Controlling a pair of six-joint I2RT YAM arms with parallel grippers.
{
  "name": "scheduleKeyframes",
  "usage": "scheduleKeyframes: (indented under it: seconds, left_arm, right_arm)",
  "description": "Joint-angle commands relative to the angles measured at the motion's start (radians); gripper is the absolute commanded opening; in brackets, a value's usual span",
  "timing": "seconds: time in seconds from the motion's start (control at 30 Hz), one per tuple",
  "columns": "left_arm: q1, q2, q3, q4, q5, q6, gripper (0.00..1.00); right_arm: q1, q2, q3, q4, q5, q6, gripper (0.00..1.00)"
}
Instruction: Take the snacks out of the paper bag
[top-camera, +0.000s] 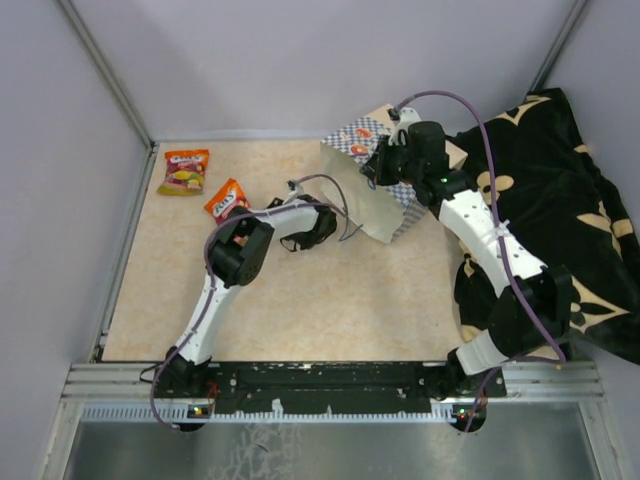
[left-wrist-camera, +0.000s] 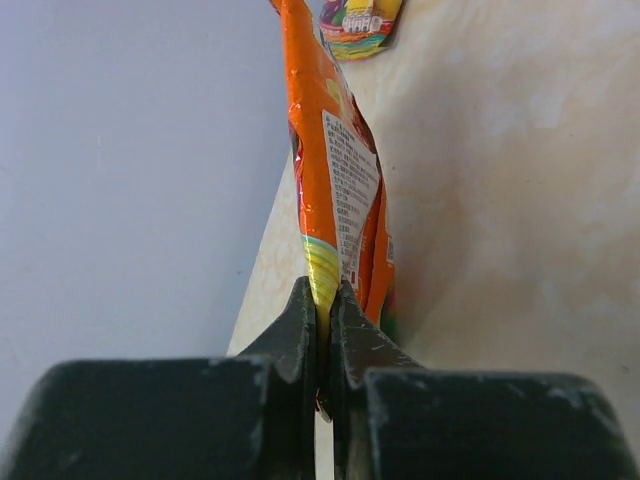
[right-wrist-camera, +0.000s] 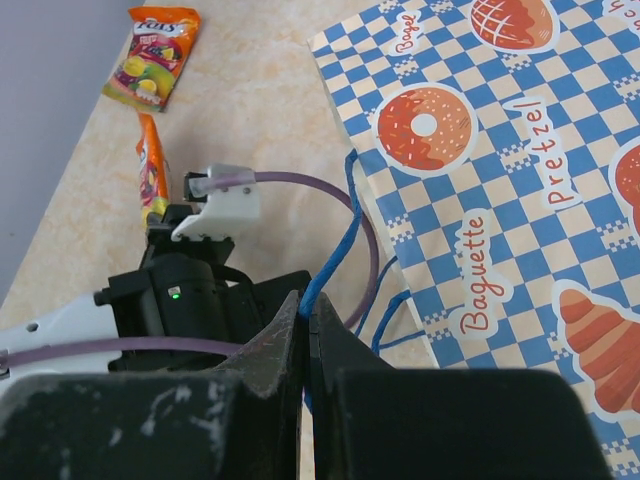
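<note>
The paper bag (top-camera: 365, 200), beige with blue-white checked sides, lies tilted at the back right of the table; its checked face (right-wrist-camera: 500, 150) fills the right half of the right wrist view. My right gripper (right-wrist-camera: 312, 305) is shut on the bag's thin blue cord handle (right-wrist-camera: 335, 240), at the bag's upper edge in the top view (top-camera: 378, 165). My left gripper (left-wrist-camera: 323, 300) is shut on the lower edge of an orange snack packet (left-wrist-camera: 335, 190), held on edge just left of the bag (top-camera: 228, 197). A second snack packet (top-camera: 184, 171), orange and yellow, lies flat near the back left corner. The bag's inside is hidden.
A black cloth with gold flower marks (top-camera: 560, 200) lies bunched along the right side under the right arm. The left arm's elbow (top-camera: 240, 250) stands mid-table, with its purple cable (right-wrist-camera: 300, 180) looping close to the bag. Grey walls close the table at the back and left.
</note>
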Motion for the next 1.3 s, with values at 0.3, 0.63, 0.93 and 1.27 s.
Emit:
scheduleKeyframes:
  seconds: [0.3, 0.63, 0.93, 1.27]
  left_arm:
    - [-0.004, 0.216, 0.357, -0.062, -0.021, 0.244, 0.0]
    - [0.042, -0.325, -0.217, 1.002, 0.901, 1.156, 0.0]
    - [0.158, -0.204, -0.106, 0.995, 0.952, 1.413, 0.0]
    - [0.293, -0.025, 0.067, 1.068, 1.019, 1.61, 0.0]
  right_arm:
    - [0.004, -0.054, -0.031, 0.031, -0.009, -0.026, 0.0]
    - [0.001, -0.08, -0.042, 0.006, -0.005, -0.069, 0.0]
    - [0.001, -0.064, -0.04, 0.038, -0.032, -0.048, 0.0]
    - [0.001, -0.042, -0.076, 0.112, -0.09, -0.016, 0.0]
